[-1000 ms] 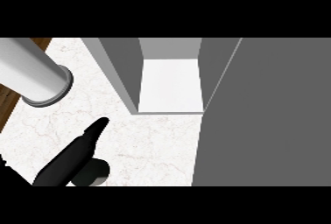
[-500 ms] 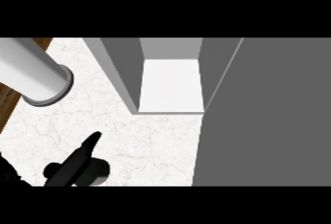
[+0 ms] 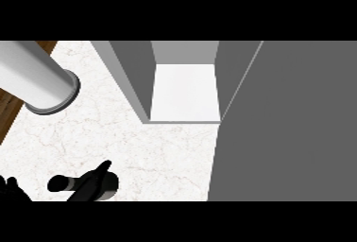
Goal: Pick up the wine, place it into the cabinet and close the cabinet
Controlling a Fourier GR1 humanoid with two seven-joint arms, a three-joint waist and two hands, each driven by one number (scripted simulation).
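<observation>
While its fingers merge into one black mass, leaving it impossible to tell whether they are curled or straight, the left hand (image 3: 90, 185) sits low over the marbled counter (image 3: 146, 146) at the view's lower left edge. The wine can be told apart from that dark shape, at the view's lower left. Beyond the hand, well apart from it, the cabinet (image 3: 129, 71) stands open, its white floor (image 3: 185, 92) showing beside the wide grey door (image 3: 286, 123). At upper left lies a pale grey cylinder (image 3: 38, 78).
</observation>
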